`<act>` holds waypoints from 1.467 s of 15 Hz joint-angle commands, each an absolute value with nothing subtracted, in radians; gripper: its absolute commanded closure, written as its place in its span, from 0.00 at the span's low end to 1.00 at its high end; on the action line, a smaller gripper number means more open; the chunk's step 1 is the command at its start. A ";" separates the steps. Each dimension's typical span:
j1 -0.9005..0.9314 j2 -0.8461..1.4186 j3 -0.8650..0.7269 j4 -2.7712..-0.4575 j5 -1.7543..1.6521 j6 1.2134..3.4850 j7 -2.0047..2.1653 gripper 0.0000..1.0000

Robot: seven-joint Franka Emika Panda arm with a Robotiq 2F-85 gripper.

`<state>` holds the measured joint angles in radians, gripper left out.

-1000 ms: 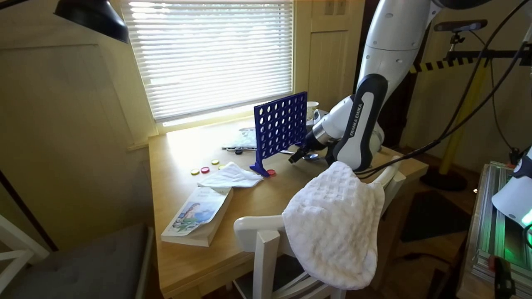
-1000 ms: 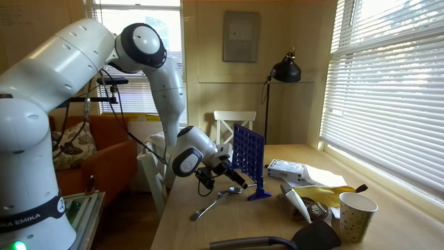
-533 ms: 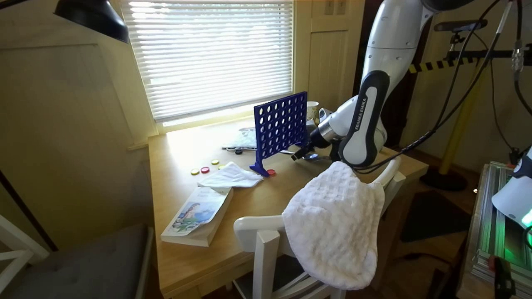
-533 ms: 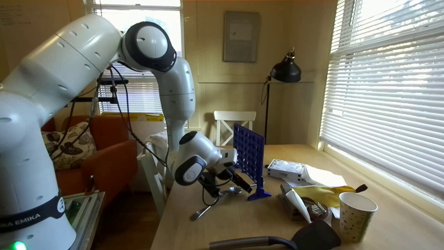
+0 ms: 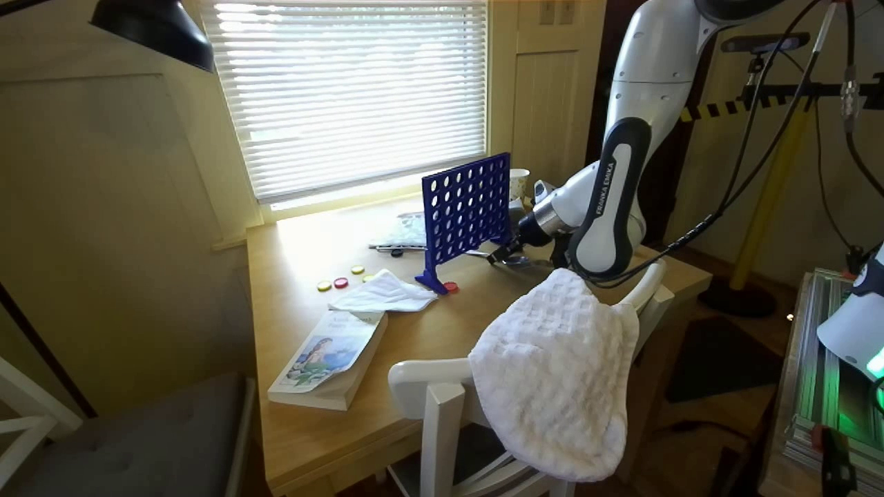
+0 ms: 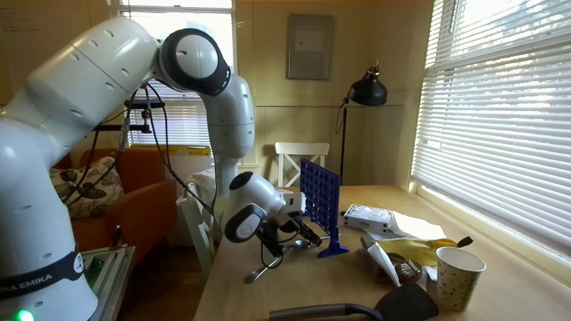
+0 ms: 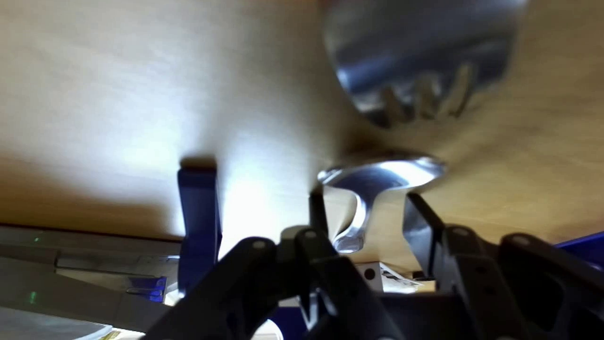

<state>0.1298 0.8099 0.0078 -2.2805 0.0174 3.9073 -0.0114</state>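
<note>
Metal spoon (image 7: 387, 174) on the bench (image 6: 312, 278), lying between parted fingers (image 7: 418, 231).
Fingers are half open and closing; the spoon's bowl and neck are seen between them in the wrist view, though whether it is touched cannot be told. A fork (image 7: 420, 52) is laid nearby, tines pointed toward the bowl. A blue holed frame (image 6: 320, 196) is stood upright near the fingers.

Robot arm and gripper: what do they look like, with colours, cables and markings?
The arm is glossy white with rounded segments; a black cover on it reads FRANKA EMIKA. Black cables run beside it. The gripper is black, with two slim fingers and a silver collar behind it.
</note>
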 commanded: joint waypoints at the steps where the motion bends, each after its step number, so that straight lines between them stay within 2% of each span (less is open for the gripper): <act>1: 0.080 0.820 0.040 -2.292 -0.032 3.923 0.005 0.85; 3: 0.056 0.817 0.059 -2.296 -0.038 3.927 0.030 0.98; 4: 0.046 0.813 0.069 -2.302 -0.035 3.920 0.043 1.00; 11: 0.022 0.776 0.139 -2.346 -0.114 3.855 0.064 0.98; 22: 0.218 0.630 0.138 -2.517 0.177 3.764 0.058 0.98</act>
<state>0.1719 0.7115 0.1400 -2.4061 0.1177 3.8355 0.0440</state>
